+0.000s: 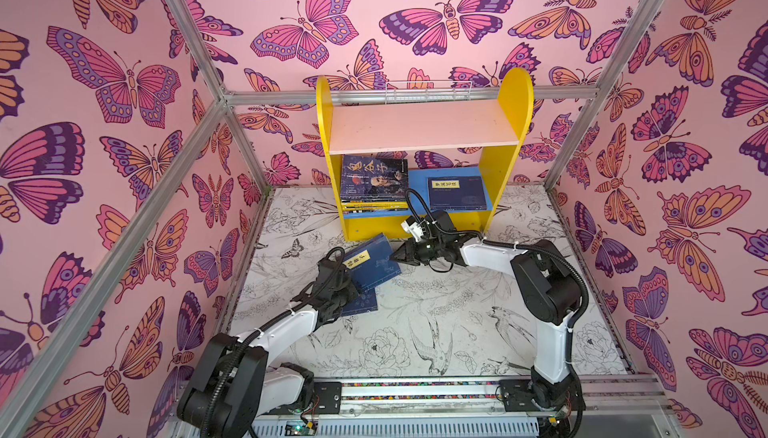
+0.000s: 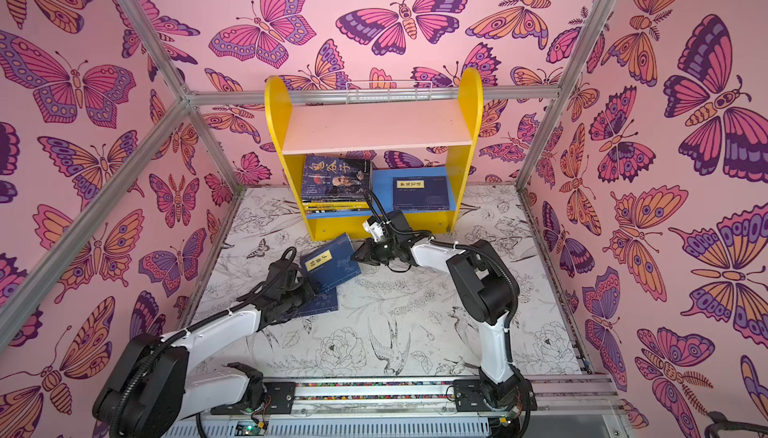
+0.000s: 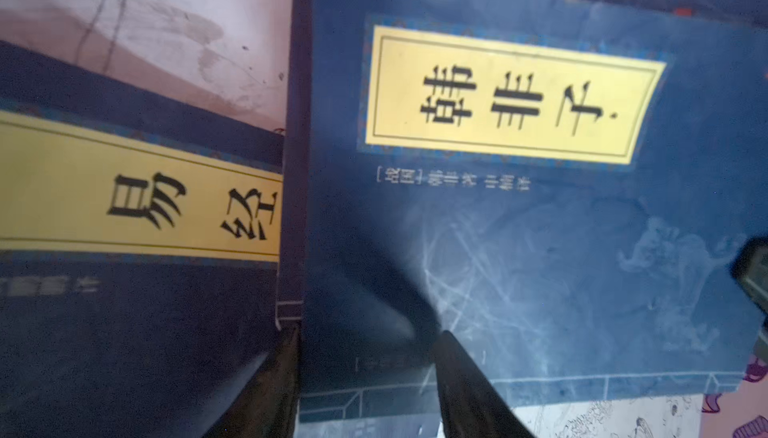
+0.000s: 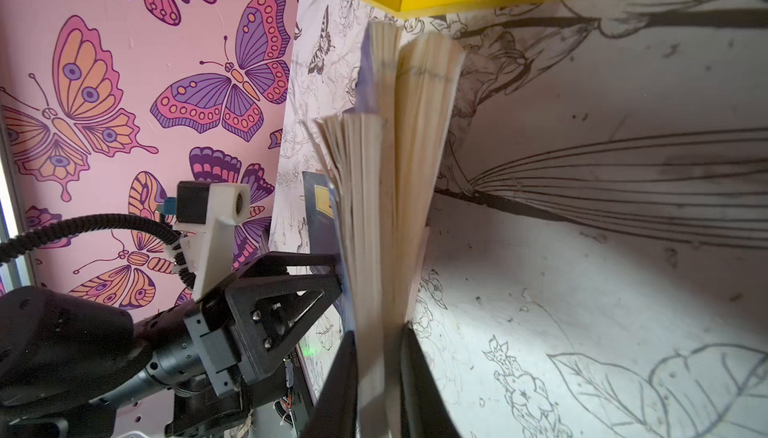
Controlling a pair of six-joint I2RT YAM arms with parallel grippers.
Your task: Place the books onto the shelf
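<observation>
A navy book with a yellow title label [image 1: 374, 263] [image 2: 332, 261] [image 3: 519, 248] is tilted up off the floor in front of the shelf [image 1: 513, 99] [image 2: 469, 99]. My right gripper [image 1: 395, 255] [image 4: 378, 332] is shut on its fanned page edge [image 4: 386, 165]. My left gripper [image 1: 355, 286] [image 3: 370, 332] stands open at the book's near corner, one finger on the cover, the other by the spine. A second navy book [image 1: 363, 306] [image 3: 124, 190] lies flat under the left gripper. On the blue lower board [image 1: 417, 182], a dark face book [image 1: 372, 178] tops a stack and another navy book [image 1: 455, 192] lies beside it.
The pale pink upper board [image 1: 424, 128] is bare. A wire rack [image 1: 428, 90] sits behind the shelf top. Butterfly-patterned walls and aluminium posts [image 1: 577, 124] close in the sides and back. A rail [image 1: 415, 390] carries both arm bases along the front.
</observation>
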